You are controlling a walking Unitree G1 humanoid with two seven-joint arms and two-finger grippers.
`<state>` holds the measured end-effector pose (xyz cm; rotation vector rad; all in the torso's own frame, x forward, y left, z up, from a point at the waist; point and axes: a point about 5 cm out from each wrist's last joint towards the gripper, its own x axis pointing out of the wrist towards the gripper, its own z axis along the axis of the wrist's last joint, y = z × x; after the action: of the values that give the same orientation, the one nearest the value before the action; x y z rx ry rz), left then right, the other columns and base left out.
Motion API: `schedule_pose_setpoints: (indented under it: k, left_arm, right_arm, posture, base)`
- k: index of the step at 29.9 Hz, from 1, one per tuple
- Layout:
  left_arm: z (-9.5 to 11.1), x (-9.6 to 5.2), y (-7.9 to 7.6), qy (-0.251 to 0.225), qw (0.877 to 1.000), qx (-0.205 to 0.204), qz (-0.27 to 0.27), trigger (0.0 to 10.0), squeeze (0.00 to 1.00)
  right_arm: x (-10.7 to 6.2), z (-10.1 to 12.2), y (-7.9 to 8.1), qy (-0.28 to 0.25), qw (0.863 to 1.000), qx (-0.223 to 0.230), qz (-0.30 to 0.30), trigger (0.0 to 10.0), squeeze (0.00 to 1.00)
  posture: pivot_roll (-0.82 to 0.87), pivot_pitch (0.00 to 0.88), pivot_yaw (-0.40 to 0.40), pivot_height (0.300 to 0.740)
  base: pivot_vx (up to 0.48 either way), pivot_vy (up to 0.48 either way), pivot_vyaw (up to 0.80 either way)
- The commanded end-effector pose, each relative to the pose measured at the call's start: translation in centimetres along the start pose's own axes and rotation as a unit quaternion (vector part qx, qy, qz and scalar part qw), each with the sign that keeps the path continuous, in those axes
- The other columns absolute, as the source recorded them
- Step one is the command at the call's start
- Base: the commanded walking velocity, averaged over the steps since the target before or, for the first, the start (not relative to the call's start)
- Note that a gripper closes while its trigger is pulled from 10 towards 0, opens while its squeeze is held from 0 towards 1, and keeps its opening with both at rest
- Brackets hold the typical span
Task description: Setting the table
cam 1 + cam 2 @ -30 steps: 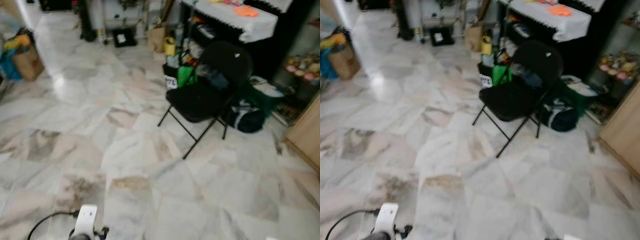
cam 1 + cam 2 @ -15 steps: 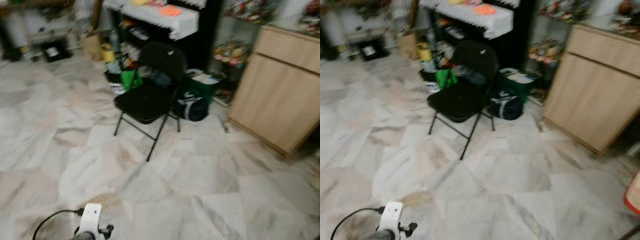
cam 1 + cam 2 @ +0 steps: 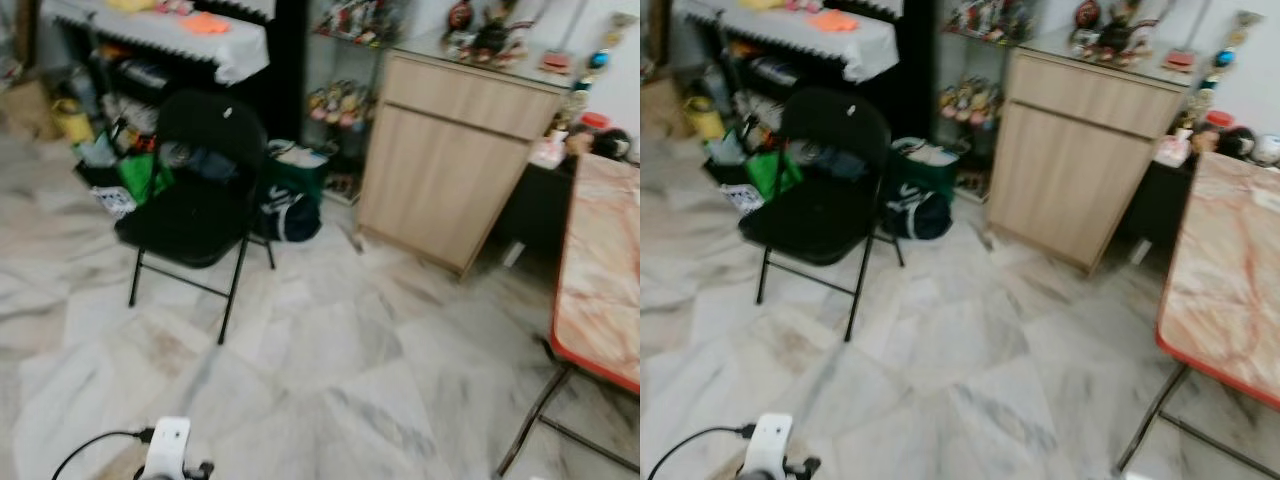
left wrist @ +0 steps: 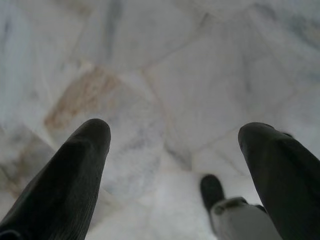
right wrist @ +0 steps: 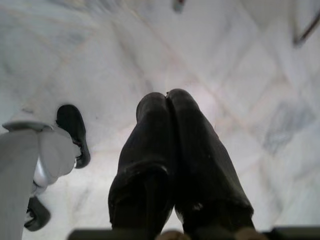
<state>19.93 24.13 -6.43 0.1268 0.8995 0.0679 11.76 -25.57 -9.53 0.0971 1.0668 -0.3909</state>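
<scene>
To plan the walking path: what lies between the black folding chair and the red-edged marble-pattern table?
In the left eye view, bare marble floor separates the black folding chair from the red-edged marble-pattern table; the light wooden cabinet stands farther back.

A lived-in home: a marble-tiled floor [image 3: 330,350], a black folding chair [image 3: 195,210] beside bags and clutter, a light wooden cabinet [image 3: 450,160] topped with ornaments, and a red-edged folding table [image 3: 600,290] with a marbled top.
</scene>
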Motion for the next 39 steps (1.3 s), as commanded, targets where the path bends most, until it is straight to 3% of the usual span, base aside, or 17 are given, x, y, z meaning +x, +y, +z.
schedule_pose_setpoints:
  k: [1, 14, 25, 26, 27, 32, 33, 39]
  left_arm:
    - [-1.69, -0.22, -3.16, -0.007, 0.999, 0.003, -0.031, 10.0, 0.00]
    - [-1.96, -0.29, -3.35, -0.005, 0.999, 0.008, -0.034, 10.0, 0.00]
    - [-1.99, -0.29, -3.55, -0.005, 0.999, 0.013, -0.034, 10.0, 0.00]
    - [-2.00, -0.30, -3.55, -0.006, 0.999, 0.013, -0.035, 10.0, 0.00]
    - [-2.00, -0.30, -3.55, -0.006, 0.999, 0.013, -0.035, 10.0, 0.00]
    - [-1.99, -0.30, -3.57, -0.007, 0.999, 0.012, -0.035, 10.0, 0.00]
    - [-2.00, -0.30, -3.57, -0.007, 0.999, 0.012, -0.035, 10.0, 0.00]
    - [-2.00, -0.30, -3.69, -0.007, 0.999, 0.011, -0.036, 10.0, 0.00]
  right_arm:
    - [0.15, 4.73, 7.14, -0.058, 0.987, -0.023, 0.149, 10.0, 0.00]
    - [0.14, 4.71, 7.13, -0.058, 0.986, -0.023, 0.152, 10.0, 0.00]
    - [0.13, 4.82, 7.13, -0.064, 0.987, -0.020, 0.148, 10.0, 0.00]
    - [0.13, 4.83, 7.14, -0.065, 0.987, -0.019, 0.148, 10.0, 0.74]
    - [0.13, 4.83, 7.15, -0.066, 0.987, -0.017, 0.148, 10.0, 1.00]
    - [0.13, 4.81, 7.14, -0.064, 0.987, -0.020, 0.148, 10.0, 1.00]
    - [0.12, 4.83, 7.17, -0.066, 0.986, -0.018, 0.150, 10.0, 0.00]
    - [0.11, 4.93, 7.16, -0.069, 0.985, -0.019, 0.155, 10.0, 0.00]
  posture:
    - [0.11, 0.076, -0.148, 0.740]
    - [0.11, 0.090, -0.148, 0.740]
    - [0.12, 0.083, -0.150, 0.740]
    - [0.12, 0.081, -0.151, 0.740]
    - [0.12, 0.081, -0.151, 0.740]
    - [0.12, 0.080, -0.153, 0.740]
    - [0.12, 0.076, -0.153, 0.740]
    - [0.12, 0.067, -0.157, 0.740]
  base:
    - [0.000, 0.000, -0.77]
    - [0.000, 0.000, -0.73]
    - [0.000, -0.406, 0.00]
    - [0.000, -0.480, 0.00]
    - [0.000, -0.480, 0.00]
    - [0.000, -0.480, 0.00]
    - [0.000, -0.480, 0.00]
    - [0.000, -0.480, 0.00]
